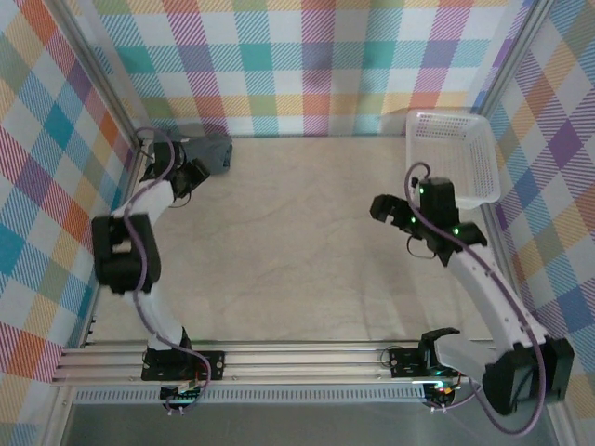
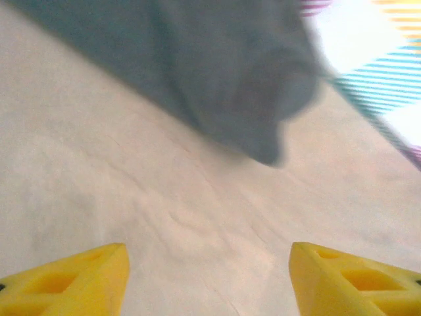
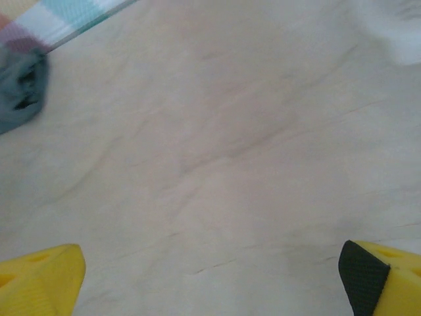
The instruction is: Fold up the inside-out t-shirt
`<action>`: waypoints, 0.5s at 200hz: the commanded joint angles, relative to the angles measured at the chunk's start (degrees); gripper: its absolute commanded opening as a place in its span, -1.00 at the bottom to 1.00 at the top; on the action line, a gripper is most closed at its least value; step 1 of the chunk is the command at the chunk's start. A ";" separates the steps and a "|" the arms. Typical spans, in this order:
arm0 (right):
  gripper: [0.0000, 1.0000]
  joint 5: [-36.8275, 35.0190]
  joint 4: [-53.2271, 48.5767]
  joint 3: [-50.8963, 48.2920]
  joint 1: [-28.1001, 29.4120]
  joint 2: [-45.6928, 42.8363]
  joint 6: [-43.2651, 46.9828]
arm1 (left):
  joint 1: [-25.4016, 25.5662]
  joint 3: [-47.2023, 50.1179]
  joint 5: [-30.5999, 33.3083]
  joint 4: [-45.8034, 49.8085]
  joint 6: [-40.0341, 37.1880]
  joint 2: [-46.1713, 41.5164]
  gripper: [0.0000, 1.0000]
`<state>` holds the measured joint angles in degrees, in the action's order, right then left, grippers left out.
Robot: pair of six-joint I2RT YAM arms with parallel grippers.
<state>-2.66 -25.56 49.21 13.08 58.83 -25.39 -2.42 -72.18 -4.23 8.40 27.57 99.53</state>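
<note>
The inside-out t-shirt [image 1: 214,150] lies as a small dark grey bundle in the far left corner of the table, against the checked wall. My left gripper [image 1: 194,168] sits just short of it. In the left wrist view the grey cloth [image 2: 217,72] lies ahead of the yellow fingers [image 2: 72,283], which stand apart over bare table, so this gripper [image 2: 207,280] is open and empty. My right gripper [image 1: 381,208] hovers at the right of the table, pointing left, open wide with nothing in it [image 3: 210,283]. The shirt [image 3: 20,92] shows far off in the right wrist view.
A white plastic basket [image 1: 453,153] stands at the far right, close behind the right arm. Checked walls enclose the table on three sides. The beige tabletop [image 1: 297,251] stretches between the two arms.
</note>
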 commanded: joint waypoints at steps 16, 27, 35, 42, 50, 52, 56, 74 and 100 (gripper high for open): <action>0.99 -21.21 27.49 -21.16 -0.42 -9.46 17.52 | 12.51 17.95 15.96 -4.35 -11.99 -24.29 0.73; 0.99 -21.92 39.12 -27.72 -0.96 -8.99 22.25 | 15.51 25.74 21.04 -7.14 -15.55 -29.84 0.88; 0.99 -21.87 43.35 -29.72 -2.04 -6.85 23.22 | 16.33 32.82 22.11 -11.37 -17.09 -33.46 0.95; 0.99 -19.91 43.57 -29.44 -3.48 -4.01 23.39 | 16.39 37.74 22.20 -14.81 -18.16 -36.16 0.97; 0.99 -15.37 43.75 -28.40 -5.26 -0.07 24.15 | 16.39 41.96 22.25 -16.81 -19.26 -38.55 0.96; 0.99 -14.26 44.08 -28.17 -5.68 1.08 24.46 | 16.39 42.83 22.51 -16.90 -19.30 -39.19 0.97; 0.99 -12.18 45.20 -27.71 -6.41 3.47 24.92 | 16.40 44.27 23.87 -16.86 -19.26 -39.99 0.98; 0.99 -6.33 55.25 -26.63 -9.13 14.90 24.80 | 15.35 46.89 27.43 -15.72 -19.45 -43.48 1.00; 0.99 -1.22 61.20 -20.69 -11.03 26.96 24.98 | 14.56 51.41 26.48 -25.62 -26.62 -42.93 1.00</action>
<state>-11.79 20.38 23.92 3.90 78.06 -2.39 13.50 -22.24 19.16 -5.58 8.58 57.93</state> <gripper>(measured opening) 0.997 0.998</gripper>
